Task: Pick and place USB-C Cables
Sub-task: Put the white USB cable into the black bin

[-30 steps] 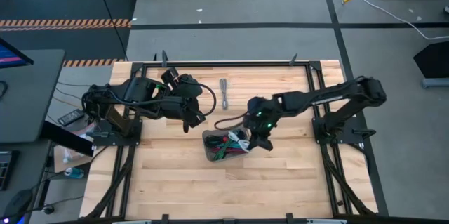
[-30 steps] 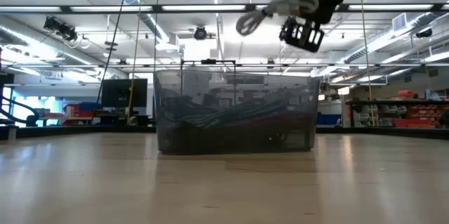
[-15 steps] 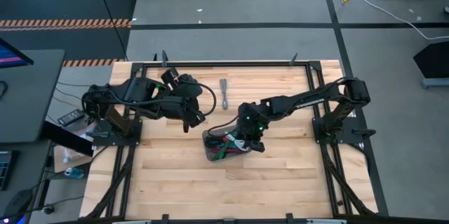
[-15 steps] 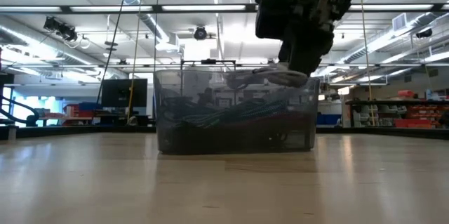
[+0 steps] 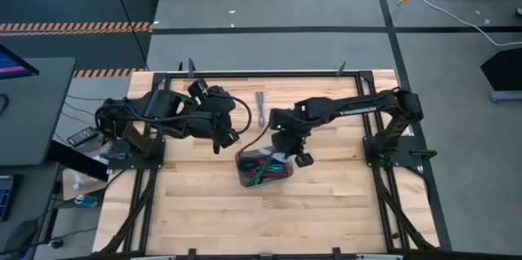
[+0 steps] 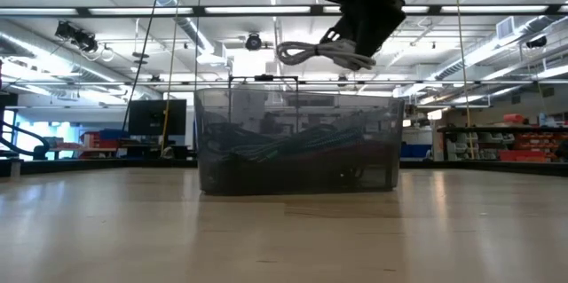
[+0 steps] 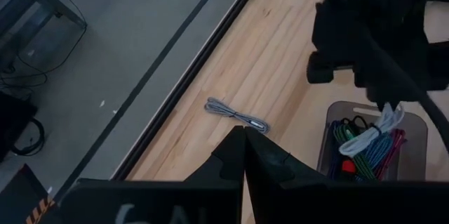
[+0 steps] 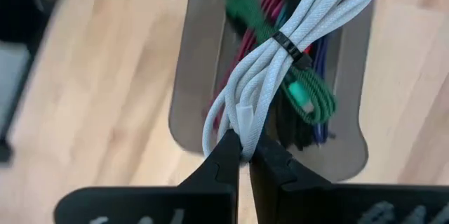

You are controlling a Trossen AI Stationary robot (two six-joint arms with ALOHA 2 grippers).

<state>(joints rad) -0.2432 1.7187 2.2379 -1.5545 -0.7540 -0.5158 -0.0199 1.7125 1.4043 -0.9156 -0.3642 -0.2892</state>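
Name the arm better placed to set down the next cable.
Right. Its claw is already shut on a silver cable bundle lifted above the tray; the left claw waits off to the side, shut and empty.

A white bundled cable [image 8: 280,55] hangs above coloured cables [image 5: 263,170] piled together; a grey cable [image 5: 260,107] lies apart.

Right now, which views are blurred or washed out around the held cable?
Right wrist view: the white cable is fairly sharp, while the table and tray rim behind are soft. Low view: bright ceiling lights backlight the right gripper into a dark shape; the cable still reads. High view: evenly lit.
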